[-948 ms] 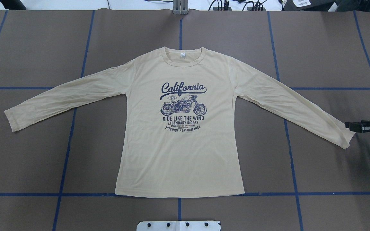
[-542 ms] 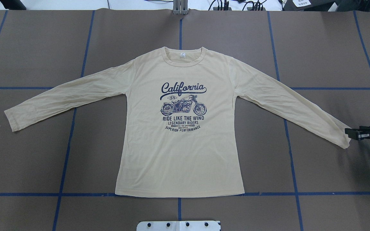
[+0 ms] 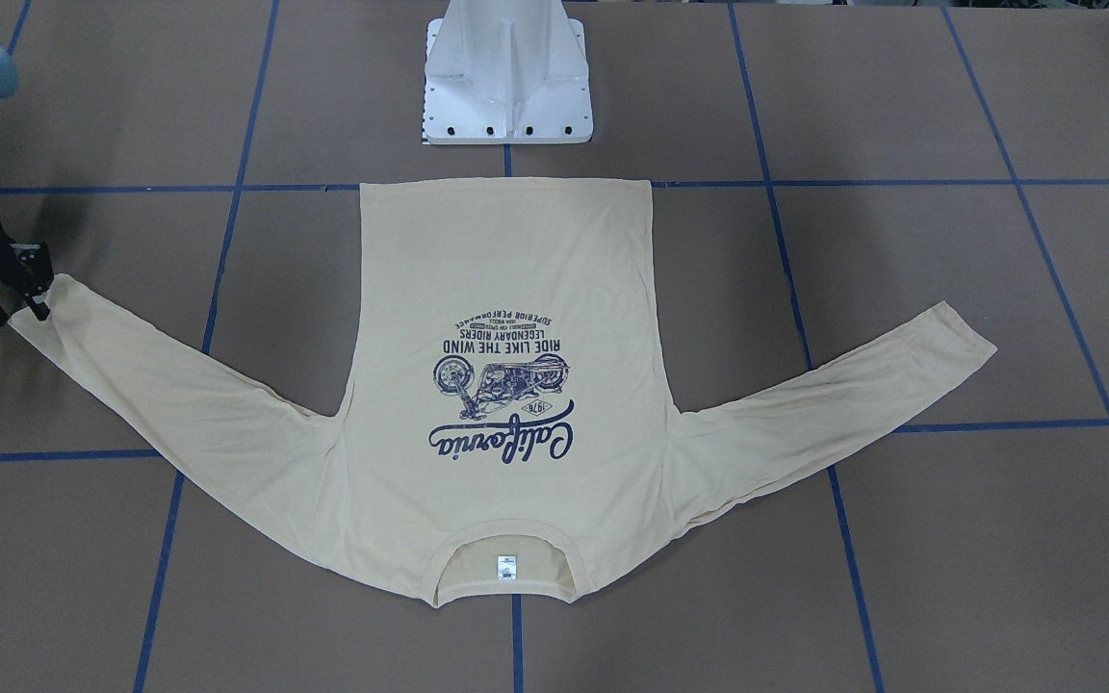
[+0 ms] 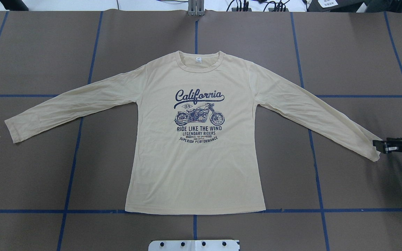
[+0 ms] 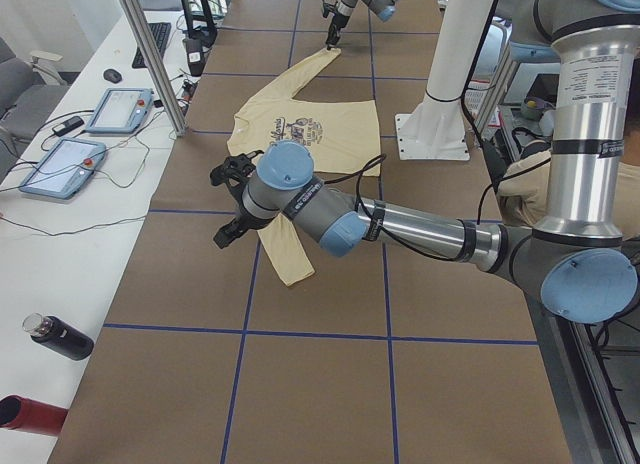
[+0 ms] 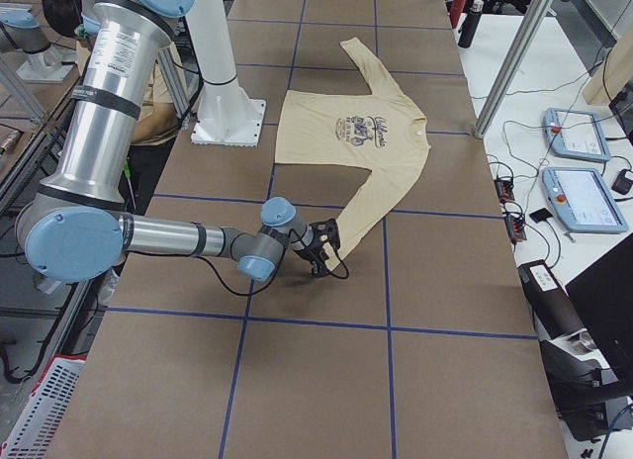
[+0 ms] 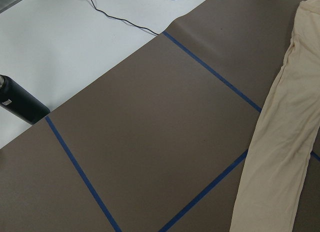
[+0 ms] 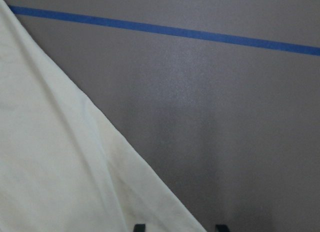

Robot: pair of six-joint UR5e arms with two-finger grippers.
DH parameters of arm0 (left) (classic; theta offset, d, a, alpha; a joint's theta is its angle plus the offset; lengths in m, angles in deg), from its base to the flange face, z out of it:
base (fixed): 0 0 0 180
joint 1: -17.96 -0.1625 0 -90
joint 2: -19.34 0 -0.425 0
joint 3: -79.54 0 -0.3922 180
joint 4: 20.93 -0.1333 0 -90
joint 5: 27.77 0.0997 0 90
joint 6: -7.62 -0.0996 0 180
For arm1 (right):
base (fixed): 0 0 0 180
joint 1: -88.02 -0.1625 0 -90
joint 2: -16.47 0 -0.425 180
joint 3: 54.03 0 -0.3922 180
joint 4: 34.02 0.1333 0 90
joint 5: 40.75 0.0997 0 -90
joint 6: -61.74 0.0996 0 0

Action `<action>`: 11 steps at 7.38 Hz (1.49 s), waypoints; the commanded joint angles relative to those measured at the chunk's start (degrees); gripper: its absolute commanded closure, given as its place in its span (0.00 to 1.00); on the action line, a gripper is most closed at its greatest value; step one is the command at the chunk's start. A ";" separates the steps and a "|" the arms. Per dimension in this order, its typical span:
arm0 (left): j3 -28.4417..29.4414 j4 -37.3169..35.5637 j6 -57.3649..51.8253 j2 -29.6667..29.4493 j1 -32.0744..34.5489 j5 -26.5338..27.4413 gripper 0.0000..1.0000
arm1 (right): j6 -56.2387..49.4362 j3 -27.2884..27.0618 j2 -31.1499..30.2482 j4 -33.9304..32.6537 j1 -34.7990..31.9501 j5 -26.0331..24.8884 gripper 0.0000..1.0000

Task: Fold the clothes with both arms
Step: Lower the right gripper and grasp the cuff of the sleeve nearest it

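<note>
Your right gripper (image 3: 21,306): jaws parted, low at the table (image 4: 47,174), straddling the cuff (image 4: 374,153) of that sleeve, likely set to pinch it and fold the sleeve in. Its fingertips (image 8: 139,227) barely show at the wrist view's bottom edge, so you can't confirm cloth between them. The T-shirt (image 4: 194,167) lies flat mid-table, print up, sleeves spread (collar away from the base). The left gripper (image 5: 228,199) hangs near the left sleeve (image 7: 277,157), probably for a mirrored grab. Only the side view shows it, jaws wide open.

Open tabletop (image 4: 30,174) on every side of the T-shirt (image 4: 194,167); white pedestal (image 3: 508,96) just off its hem.
</note>
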 commanded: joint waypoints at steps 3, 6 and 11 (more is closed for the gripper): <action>0.00 0.01 0.10 0.01 0.03 0.00 0.00 | -0.24 0.17 -0.24 -0.29 0.77 -1.09 0.48; 0.00 0.01 0.10 0.01 0.03 0.09 0.00 | -0.24 0.44 -0.24 -0.55 1.39 -2.05 0.68; 0.00 0.01 0.10 0.01 0.03 0.00 0.00 | -0.24 -3.15 0.11 -0.73 0.86 -0.39 1.00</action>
